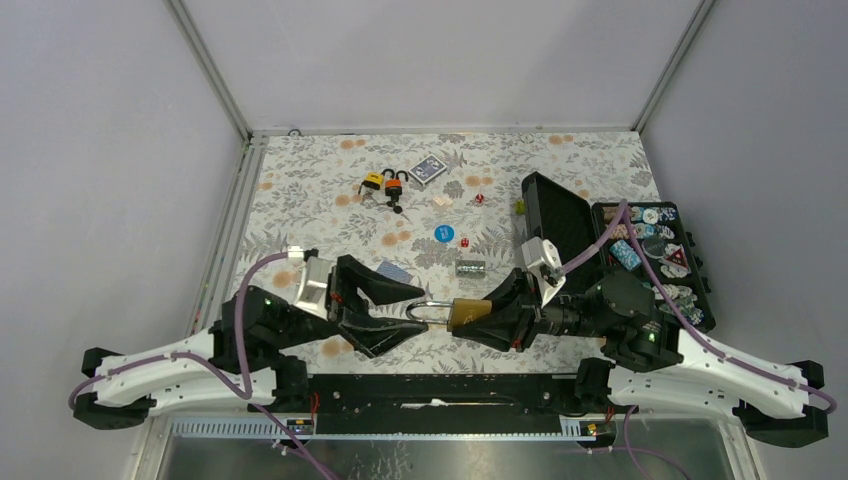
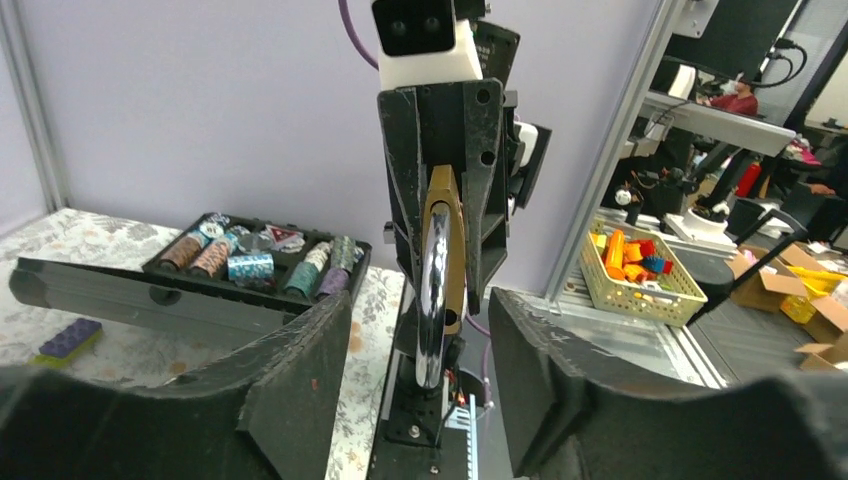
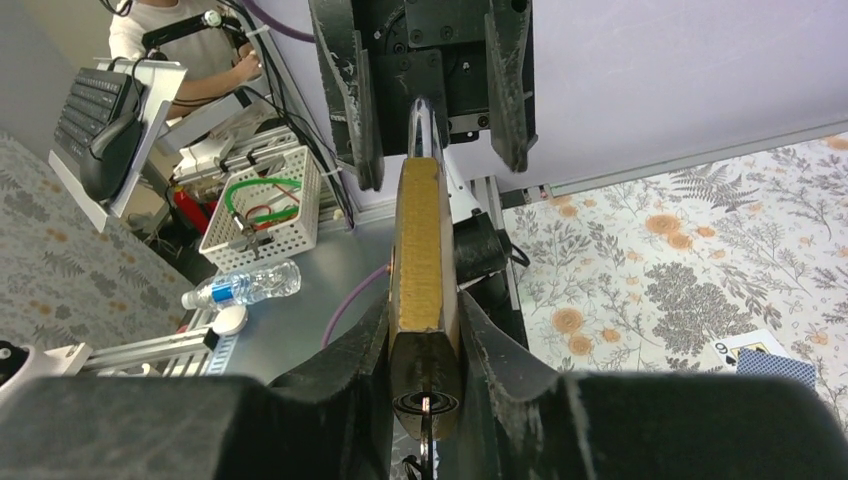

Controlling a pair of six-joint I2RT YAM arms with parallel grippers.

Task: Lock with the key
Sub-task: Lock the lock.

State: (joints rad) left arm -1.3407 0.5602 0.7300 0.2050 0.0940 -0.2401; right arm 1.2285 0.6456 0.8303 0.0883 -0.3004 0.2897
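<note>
Right wrist view: R gripper [image 3: 424,335] clamped on brass padlock [image 3: 420,240], body pinched on both flats. Lock sits between the two arms, approx. level, appears raised off table [image 1: 300,200]. Keyhole [image 3: 424,403] faces R wrist; thin item hangs from it, poss. the key, can't confirm. L gripper [image 1: 420,310]: jaws spread, straddling steel shackle [image 2: 432,290], no contact evident.
Step, est.: seat shackle.
Advice: R grip firm; L closes centred, pushes straight along shackle legs, no twist.
Yellow and orange padlocks [image 1: 385,183] close together at far side; chip case [image 1: 655,265] at right.
</note>
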